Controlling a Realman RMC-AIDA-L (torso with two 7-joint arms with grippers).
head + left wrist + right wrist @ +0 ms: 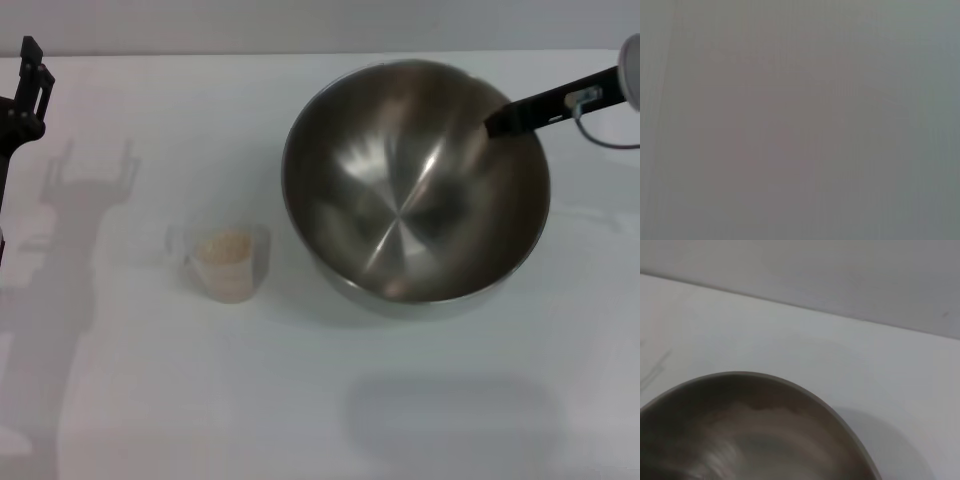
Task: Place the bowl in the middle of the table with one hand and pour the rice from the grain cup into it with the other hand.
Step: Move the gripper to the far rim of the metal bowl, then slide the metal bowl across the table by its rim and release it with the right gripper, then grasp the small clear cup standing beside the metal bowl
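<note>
The steel bowl hangs tilted above the table, right of centre, and its shadow lies on the tabletop right beneath it. My right gripper reaches in from the right and is shut on the bowl's far right rim. The right wrist view shows the bowl's rim and inside close up, without fingers. The clear grain cup with rice stands on the table left of the bowl. My left gripper is raised at the far left, open and empty, well away from the cup.
A grey wall rises behind the table's far edge. The left arm's shadow falls across the tabletop left of the cup. The left wrist view shows only a blank grey surface.
</note>
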